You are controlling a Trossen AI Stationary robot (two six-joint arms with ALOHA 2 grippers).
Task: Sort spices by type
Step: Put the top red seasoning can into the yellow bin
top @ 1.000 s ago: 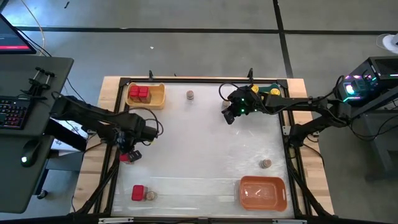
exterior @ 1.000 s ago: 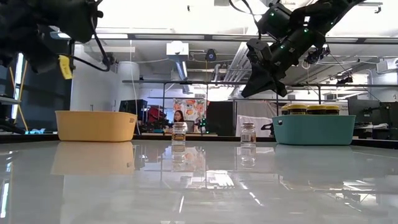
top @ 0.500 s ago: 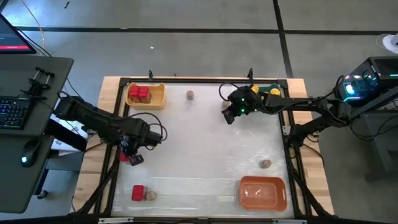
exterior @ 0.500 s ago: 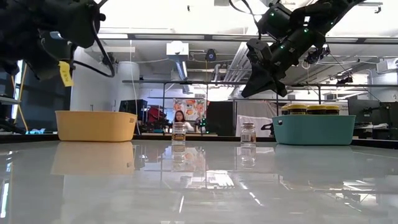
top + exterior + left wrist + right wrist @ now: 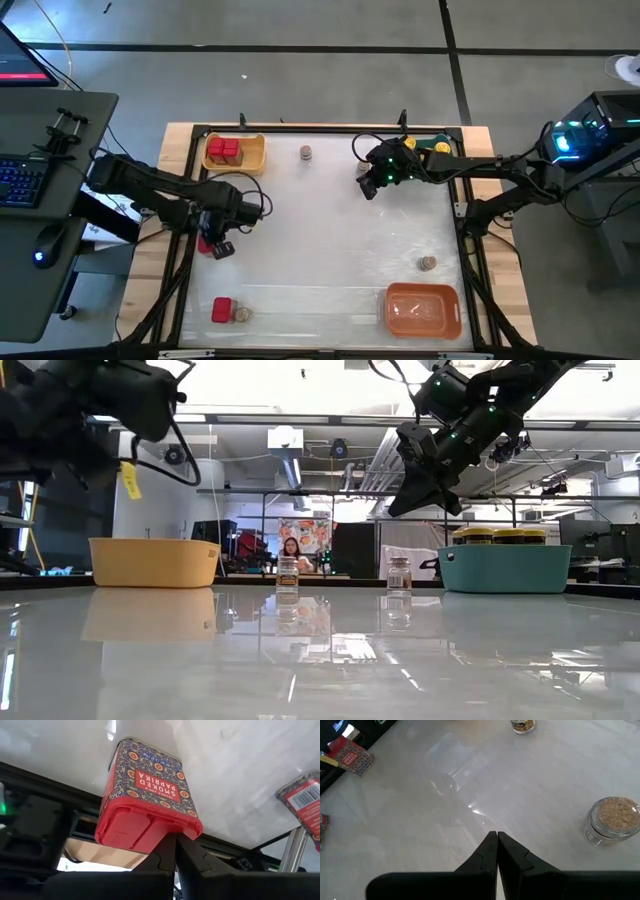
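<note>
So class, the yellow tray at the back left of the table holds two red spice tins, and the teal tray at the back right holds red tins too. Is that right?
Not quite. The yellow tray does hold two red spice tins, but the teal tray holds yellow-lidded jars, not red tins. The low view shows their lids above the rim.

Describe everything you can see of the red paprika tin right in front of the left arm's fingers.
The smoked paprika tin is a boxy container with a patterned label in red, blue and gold reading SMOKED PAPRIKA, and a plain red plastic cap. It stands upright on the white table, near the left edge frame, cap end towards the left gripper. The shut fingers meet right at the cap; whether they touch it is unclear.
</note>
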